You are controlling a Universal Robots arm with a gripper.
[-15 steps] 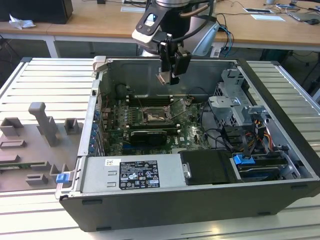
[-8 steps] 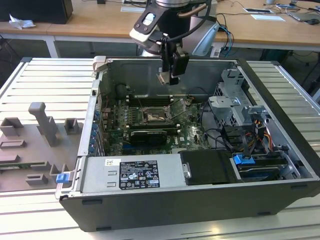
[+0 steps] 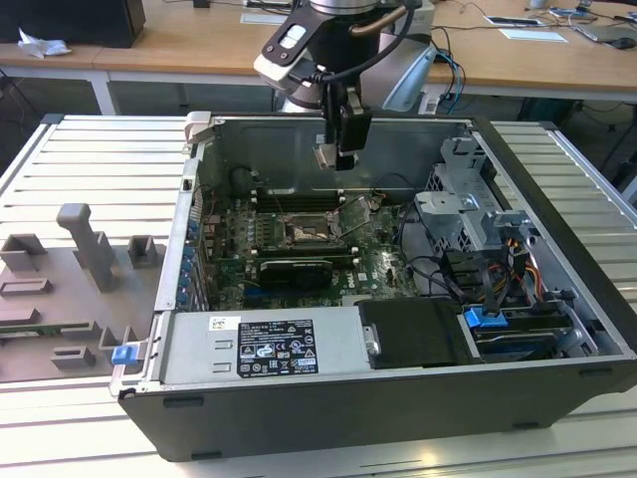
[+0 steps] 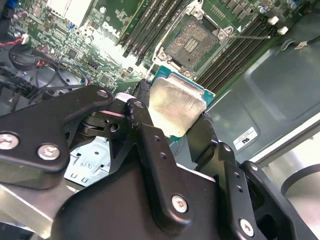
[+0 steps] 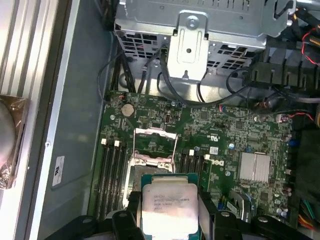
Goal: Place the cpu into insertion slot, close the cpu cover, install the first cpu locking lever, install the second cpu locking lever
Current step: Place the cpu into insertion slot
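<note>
My gripper (image 3: 336,151) hangs above the open computer case, shut on the cpu (image 3: 326,156). In both wrist views the black fingers (image 4: 141,107) clamp two opposite edges of the cpu (image 4: 175,106), a square chip with a pale metal top and a green rim. The chip is in the air, apart from the board. Below it lies the bare insertion slot (image 4: 192,45) on the green motherboard (image 5: 235,135). The cpu cover (image 5: 155,132) stands swung up, open, beside the slot (image 5: 149,167). A thin locking lever (image 4: 251,36) sticks out next to the slot.
Memory slots (image 5: 114,175) run along both sides of the socket. A metal drive cage (image 5: 187,37) with cables and a silver heatsink (image 5: 254,166) sit nearby. Case walls (image 3: 328,139) surround the board. Grey fixtures (image 3: 90,249) stand on the table at the exterior view's left.
</note>
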